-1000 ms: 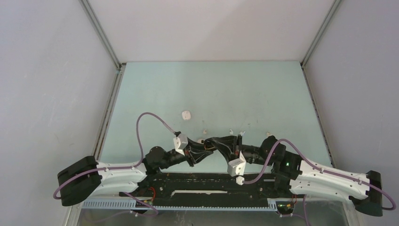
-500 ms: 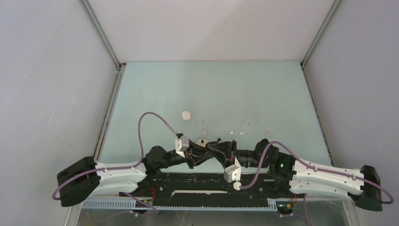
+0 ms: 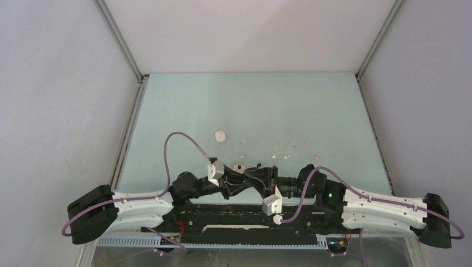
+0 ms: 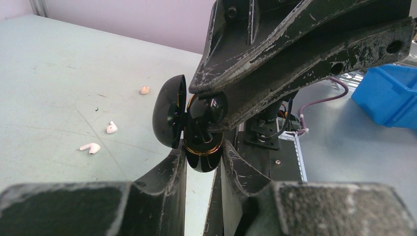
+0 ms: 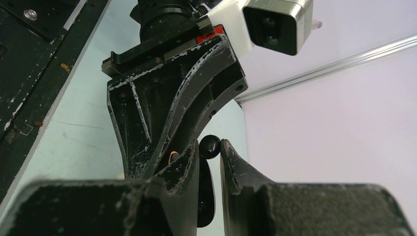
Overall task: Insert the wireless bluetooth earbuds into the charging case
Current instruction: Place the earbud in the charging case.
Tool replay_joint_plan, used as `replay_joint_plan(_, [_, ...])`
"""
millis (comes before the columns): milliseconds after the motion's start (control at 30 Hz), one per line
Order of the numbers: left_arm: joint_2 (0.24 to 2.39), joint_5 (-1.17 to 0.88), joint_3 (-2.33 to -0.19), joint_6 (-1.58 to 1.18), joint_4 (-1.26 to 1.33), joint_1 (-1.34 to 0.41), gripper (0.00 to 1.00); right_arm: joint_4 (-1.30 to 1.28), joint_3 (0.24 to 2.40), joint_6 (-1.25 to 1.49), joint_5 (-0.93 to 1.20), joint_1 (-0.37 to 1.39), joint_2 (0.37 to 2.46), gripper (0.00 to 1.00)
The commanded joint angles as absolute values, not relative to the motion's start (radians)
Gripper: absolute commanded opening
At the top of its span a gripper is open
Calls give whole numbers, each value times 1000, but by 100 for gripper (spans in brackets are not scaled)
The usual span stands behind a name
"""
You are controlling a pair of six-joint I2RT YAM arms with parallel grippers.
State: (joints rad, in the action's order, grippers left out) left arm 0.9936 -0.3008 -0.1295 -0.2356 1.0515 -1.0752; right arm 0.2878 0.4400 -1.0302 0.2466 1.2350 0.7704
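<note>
The open charging case (image 4: 200, 158) is pinched by the left claw (image 4: 203, 150). A dark earbud (image 4: 215, 105), pinched by the right claw (image 5: 210, 147), is held at its cavity. If it is tilted, it can be jammed or dropped.

Readable texts, labels, brands, numbers, signs: 0.
Surfaces with no marking readable:
- charging case (image 4: 201, 161), between the left jaws
- black earbud (image 5: 210, 146), between the right jaws
- white camera housing (image 5: 275, 22), beyond the right jaws
</note>
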Motion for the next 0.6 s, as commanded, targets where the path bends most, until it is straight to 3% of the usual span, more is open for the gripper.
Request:
replay_joint_plan(0, [974, -312, -161, -214, 1083, -1078, 0, 329, 439, -1047, 238, 1241, 770, 0])
replay_joint_plan(567, [953, -293, -143, -207, 1082, -1078, 0, 287, 439, -1098, 237, 1240, 788, 0])
